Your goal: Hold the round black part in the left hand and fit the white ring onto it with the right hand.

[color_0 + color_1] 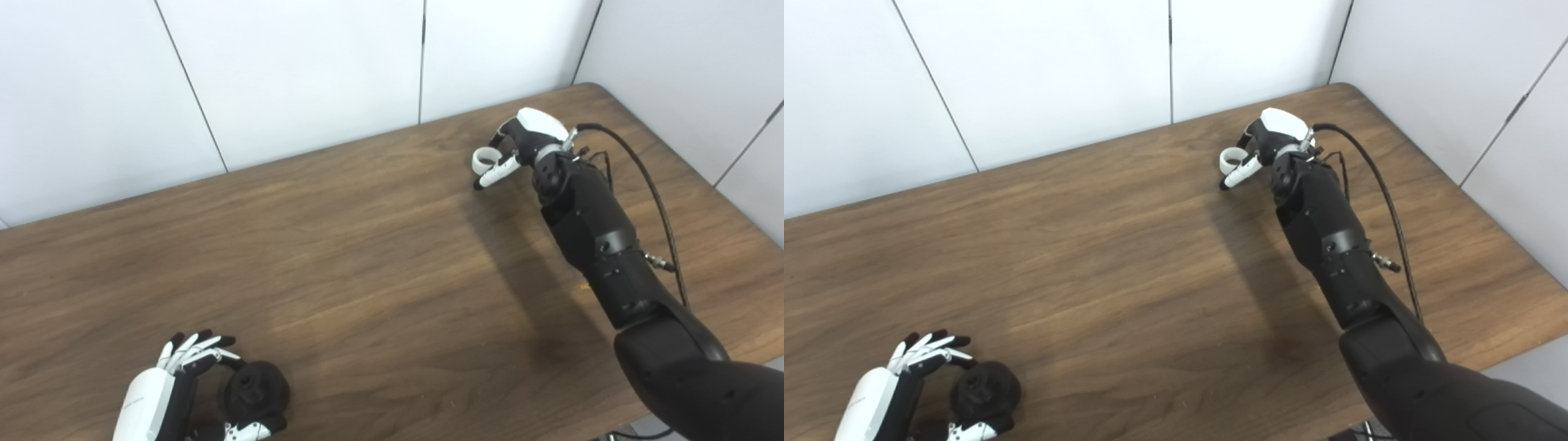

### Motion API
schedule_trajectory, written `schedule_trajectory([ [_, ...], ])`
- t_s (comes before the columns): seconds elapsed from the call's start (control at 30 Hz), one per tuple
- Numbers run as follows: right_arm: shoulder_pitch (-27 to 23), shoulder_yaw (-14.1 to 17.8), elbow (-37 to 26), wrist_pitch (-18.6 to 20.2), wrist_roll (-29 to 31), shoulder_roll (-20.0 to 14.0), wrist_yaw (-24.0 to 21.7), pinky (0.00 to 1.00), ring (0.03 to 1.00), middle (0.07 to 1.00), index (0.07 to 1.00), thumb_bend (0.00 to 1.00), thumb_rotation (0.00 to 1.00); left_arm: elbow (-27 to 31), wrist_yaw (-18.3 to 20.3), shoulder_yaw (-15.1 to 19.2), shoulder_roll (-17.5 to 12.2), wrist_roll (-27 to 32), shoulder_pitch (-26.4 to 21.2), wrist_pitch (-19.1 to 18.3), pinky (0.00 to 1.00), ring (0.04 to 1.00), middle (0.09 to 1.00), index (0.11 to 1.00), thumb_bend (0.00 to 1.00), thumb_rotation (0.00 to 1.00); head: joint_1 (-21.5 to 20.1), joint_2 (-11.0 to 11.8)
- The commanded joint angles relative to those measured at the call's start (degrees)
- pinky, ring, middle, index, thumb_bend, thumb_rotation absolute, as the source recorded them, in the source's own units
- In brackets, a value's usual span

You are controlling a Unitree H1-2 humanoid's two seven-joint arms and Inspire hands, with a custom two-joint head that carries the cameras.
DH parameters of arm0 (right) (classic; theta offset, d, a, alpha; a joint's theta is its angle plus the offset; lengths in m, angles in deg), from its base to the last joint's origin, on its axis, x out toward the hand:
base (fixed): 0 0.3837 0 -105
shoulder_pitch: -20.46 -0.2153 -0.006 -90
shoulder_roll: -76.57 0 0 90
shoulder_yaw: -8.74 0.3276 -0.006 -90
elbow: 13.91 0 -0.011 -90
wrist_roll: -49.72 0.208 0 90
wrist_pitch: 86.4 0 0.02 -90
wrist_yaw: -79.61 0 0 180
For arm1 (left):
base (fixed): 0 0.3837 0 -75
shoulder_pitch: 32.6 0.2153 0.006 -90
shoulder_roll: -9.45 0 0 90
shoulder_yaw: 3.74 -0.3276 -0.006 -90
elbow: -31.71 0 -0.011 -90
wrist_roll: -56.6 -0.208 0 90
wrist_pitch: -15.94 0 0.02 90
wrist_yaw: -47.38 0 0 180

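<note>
Between right fingers [497, 171]: white ring [484, 159].

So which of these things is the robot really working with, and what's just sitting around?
Part of the job:
- round black part, between the left robot hand's fingers
- white ring, at the right robot hand

Just there:
- wooden table
- black cable along the right arm
- white wall panels

The left hand [177, 392] curls low at the near edge, while the right hand [520, 144] reaches far, fingers curled.
</note>
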State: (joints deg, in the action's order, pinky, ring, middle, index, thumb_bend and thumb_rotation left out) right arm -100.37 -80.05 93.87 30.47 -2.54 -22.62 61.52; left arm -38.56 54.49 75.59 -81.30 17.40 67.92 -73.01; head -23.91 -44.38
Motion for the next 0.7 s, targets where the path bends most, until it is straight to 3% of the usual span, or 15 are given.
schedule_trajectory([
  [0.0, -2.1, 0.1, -1.2, 0.0, 0.3, -1.3, 2.1, 1.00, 0.971, 0.889, 0.536, 0.63, 0.19, 1.7, -0.8, 0.5, -0.3, -0.4, -0.5, 0.9, 1.00, 0.909, 0.797, 0.486, 0.52, 0.06, -0.1, 0.0],
  [0.13, -2.0, -0.2, -1.2, 0.0, 1.3, -1.5, 2.8, 1.00, 0.971, 0.889, 0.495, 0.53, 0.15, 1.8, -0.6, 0.5, -0.3, -0.5, -0.5, 0.8, 1.00, 0.911, 0.799, 0.486, 0.52, 0.06, -0.1, -0.1],
  [0.67, -1.3, -0.3, -1.6, 0.0, 2.4, -2.0, 3.7, 1.00, 0.966, 0.866, 0.487, 0.52, 0.14, 1.9, -0.6, 0.6, 0.0, -0.6, -0.5, 0.9, 1.00, 0.905, 0.795, 0.486, 0.52, 0.06, 0.1, -0.1],
])
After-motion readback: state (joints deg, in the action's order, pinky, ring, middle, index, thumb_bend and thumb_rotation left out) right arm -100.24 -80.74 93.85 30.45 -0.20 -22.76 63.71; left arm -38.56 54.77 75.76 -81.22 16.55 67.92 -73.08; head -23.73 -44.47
